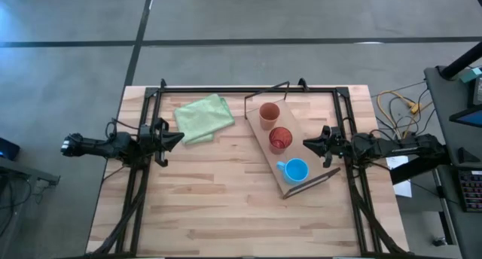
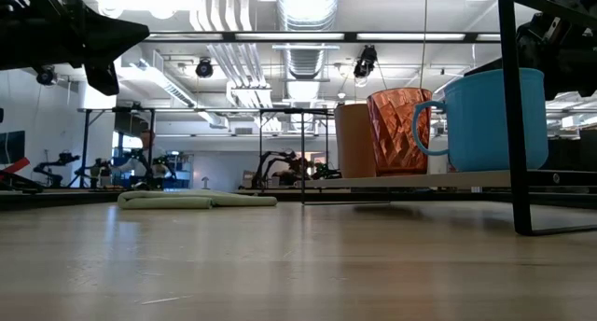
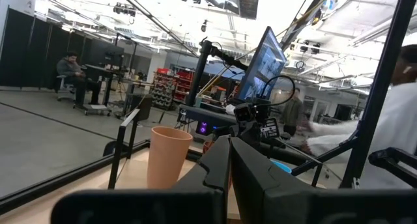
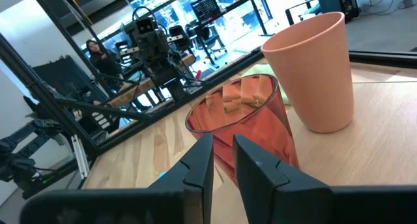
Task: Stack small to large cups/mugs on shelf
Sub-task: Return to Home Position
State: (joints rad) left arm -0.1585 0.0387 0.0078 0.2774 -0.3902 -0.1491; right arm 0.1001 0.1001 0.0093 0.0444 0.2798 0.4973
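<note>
Three vessels stand upright in a row on the light wooden shelf [image 1: 273, 163], which lies slantwise on the table's right half. They are the tan-orange cup [image 1: 269, 114] farthest back, the translucent red-orange cup [image 1: 280, 138] in the middle and the blue mug [image 1: 295, 170] nearest. My right gripper [image 1: 307, 144] is slightly open and hovers just right of the red-orange cup [image 4: 241, 120] without touching it. The tan-orange cup [image 4: 316, 68] stands behind that cup. My left gripper [image 1: 179, 138] is shut and waits over the table's left half.
A pale green folded cloth [image 1: 203, 117] lies at the back left of the table. The shelf's dark wire frames rise at its far end [image 1: 267, 89] and near end [image 1: 310, 184]. People sit in the room beyond the table [image 3: 68, 71].
</note>
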